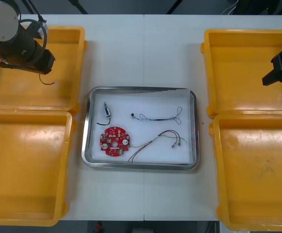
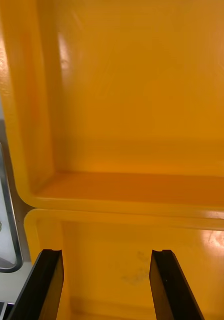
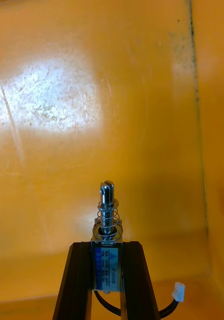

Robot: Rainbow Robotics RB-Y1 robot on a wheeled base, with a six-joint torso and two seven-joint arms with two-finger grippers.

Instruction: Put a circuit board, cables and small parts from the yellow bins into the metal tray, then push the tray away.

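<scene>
Squarely between left gripper (image 3: pixel 106 246) jaws, a small metal part (image 3: pixel 107 216).

The front camera is looking steeply down over the whole light table (image 1: pixel 146 53). Both wrist cameras are peering closely into yellow plastic bins (image 2: pixel 142 100), the right one sharing a corner of the shiny metal tray (image 2: pixel 12 240).

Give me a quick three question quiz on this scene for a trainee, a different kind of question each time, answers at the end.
1. True or false: the left pincer is shut on a small metal part.
2. Which lies in the metal tray? A) a round red circuit board B) a screwdriver C) a roll of tape
3. Short answer: is the right pincer open or shut?

Key: 1 true; 2 A; 3 open.
</scene>
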